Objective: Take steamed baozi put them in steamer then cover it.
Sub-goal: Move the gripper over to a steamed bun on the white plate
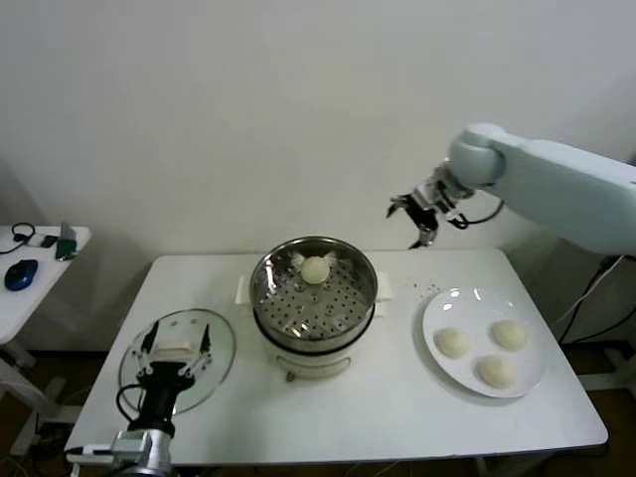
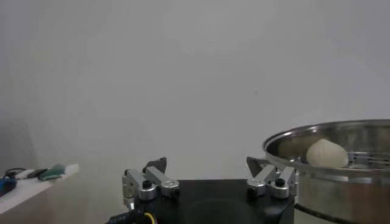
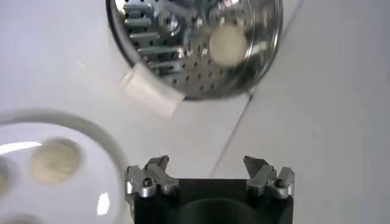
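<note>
One baozi point(image 1: 315, 269) sat in the steamer point(image 1: 266, 298); the right gripper point(image 1: 417, 213), empty and spread wide above the table's far edge, should descend squarely over a bun on the plate point(image 1: 433, 320).

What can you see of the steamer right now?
The steamer is a round shiny steel basket with a perforated floor, sitting upright on a cream-white pot base with side handles, mid-table. It is uncovered. One baozi lies inside near the far wall. The glass lid lies apart on the table to its left.
</note>
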You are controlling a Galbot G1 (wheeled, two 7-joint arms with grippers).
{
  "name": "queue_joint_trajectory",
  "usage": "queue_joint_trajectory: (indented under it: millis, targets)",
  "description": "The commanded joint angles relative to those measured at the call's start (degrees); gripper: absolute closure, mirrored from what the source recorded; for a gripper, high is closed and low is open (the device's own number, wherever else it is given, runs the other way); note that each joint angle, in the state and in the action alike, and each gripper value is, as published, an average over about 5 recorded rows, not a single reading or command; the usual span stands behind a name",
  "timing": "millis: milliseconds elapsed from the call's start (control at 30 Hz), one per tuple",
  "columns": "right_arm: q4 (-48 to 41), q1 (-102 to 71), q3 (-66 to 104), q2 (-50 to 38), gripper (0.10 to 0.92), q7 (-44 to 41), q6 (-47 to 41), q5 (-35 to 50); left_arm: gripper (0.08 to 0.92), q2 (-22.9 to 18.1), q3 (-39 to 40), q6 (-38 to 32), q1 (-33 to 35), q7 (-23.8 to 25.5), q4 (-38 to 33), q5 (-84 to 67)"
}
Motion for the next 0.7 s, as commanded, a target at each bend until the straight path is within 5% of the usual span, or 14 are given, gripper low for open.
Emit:
queue_joint_trajectory:
  millis: [33, 700]
  targets:
    - [4.0, -14.9, 6.4, -16.1, 0.203, -1.8, -12.5, 2.9, 0.177, 0.1, 0.0, 0.2, 0.3, 0.0, -0.7, 0.0]
    - [-5.1, -30.6, 16.0, -10.0, 0.203, -4.6, -10.5, -4.6, 0.177, -0.3, -0.2, 0.5, 0.6, -0.3, -0.3, 0.5]
